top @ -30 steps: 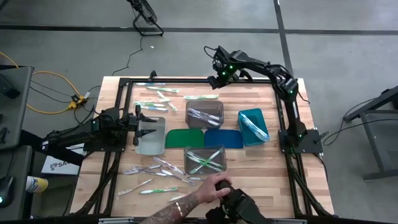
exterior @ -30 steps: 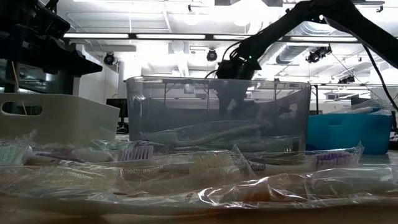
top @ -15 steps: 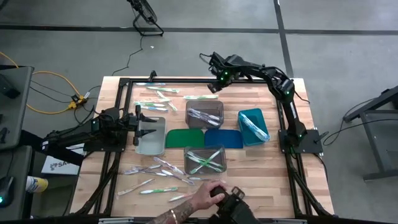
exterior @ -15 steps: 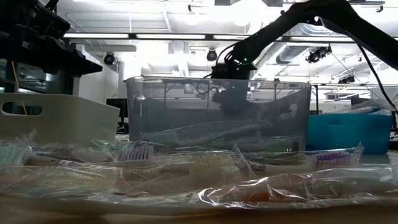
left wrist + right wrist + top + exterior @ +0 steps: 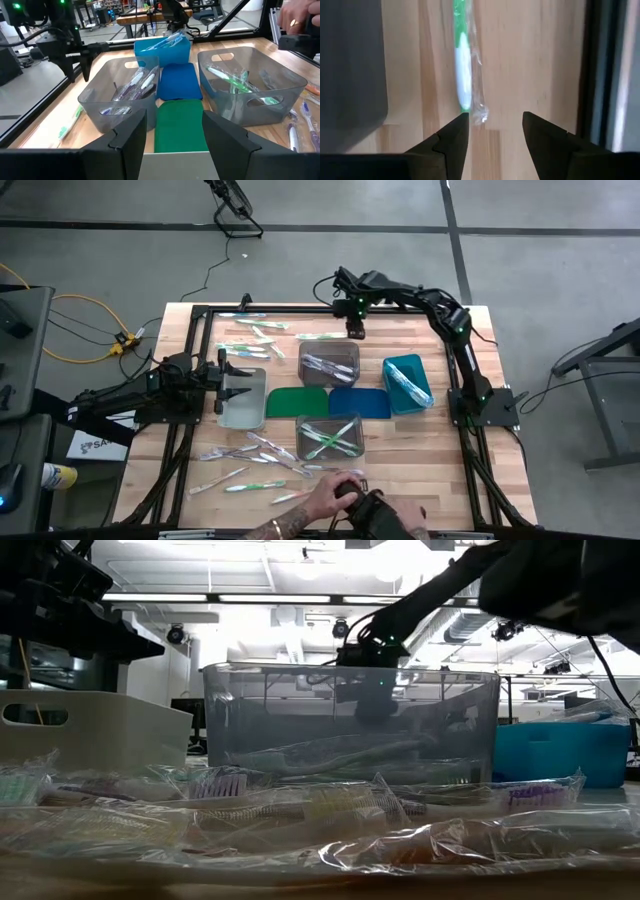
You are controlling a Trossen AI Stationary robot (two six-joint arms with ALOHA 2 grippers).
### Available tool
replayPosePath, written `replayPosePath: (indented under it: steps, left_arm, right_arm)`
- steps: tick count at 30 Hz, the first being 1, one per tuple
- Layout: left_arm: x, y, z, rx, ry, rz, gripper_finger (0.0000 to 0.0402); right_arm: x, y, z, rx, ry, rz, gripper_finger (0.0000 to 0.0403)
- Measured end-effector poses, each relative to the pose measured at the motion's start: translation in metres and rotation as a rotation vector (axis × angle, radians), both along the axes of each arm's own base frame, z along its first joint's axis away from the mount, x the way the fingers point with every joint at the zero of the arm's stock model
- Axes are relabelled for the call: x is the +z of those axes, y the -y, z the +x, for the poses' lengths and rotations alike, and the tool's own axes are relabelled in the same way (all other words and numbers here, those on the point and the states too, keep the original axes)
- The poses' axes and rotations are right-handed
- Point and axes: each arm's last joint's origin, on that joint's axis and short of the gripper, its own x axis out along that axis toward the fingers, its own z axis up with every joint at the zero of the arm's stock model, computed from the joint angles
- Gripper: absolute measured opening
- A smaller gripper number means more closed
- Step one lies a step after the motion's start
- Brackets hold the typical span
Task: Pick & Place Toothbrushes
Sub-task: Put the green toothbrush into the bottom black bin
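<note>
Since a second ago the right pincer (image 5: 355, 330) has swung in and dropped toward the desk (image 5: 420, 440), now just behind the grey bin (image 5: 329, 363). Its fingers (image 5: 451, 137) stand apart, holding nothing, over the end of a wrapped green toothbrush (image 5: 462, 70) lying on the wood beside that bin. The left pincer (image 5: 226, 380) waits, parted and empty, over the white bin (image 5: 243, 400) left of the grey bin. A person's hand (image 5: 330, 498) has shifted slightly at the desk's front edge, near loose toothbrushes (image 5: 255, 465).
</note>
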Motion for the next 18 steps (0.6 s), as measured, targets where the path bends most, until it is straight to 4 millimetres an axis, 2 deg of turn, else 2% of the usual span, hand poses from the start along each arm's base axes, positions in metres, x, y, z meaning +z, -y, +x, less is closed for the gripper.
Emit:
replayPosePath:
  steps: [8,18]
  left_arm:
    - [0.0,0.0,0.0,0.0,0.0,0.0,0.0187]
    - [0.0,0.0,0.0,0.0,0.0,0.0,0.0187]
  right_arm:
    - [-0.009,-0.001,0.005,0.043,0.025,0.038,0.0179]
    - [-0.009,-0.008,0.012,0.127,0.079,0.052,0.0179]
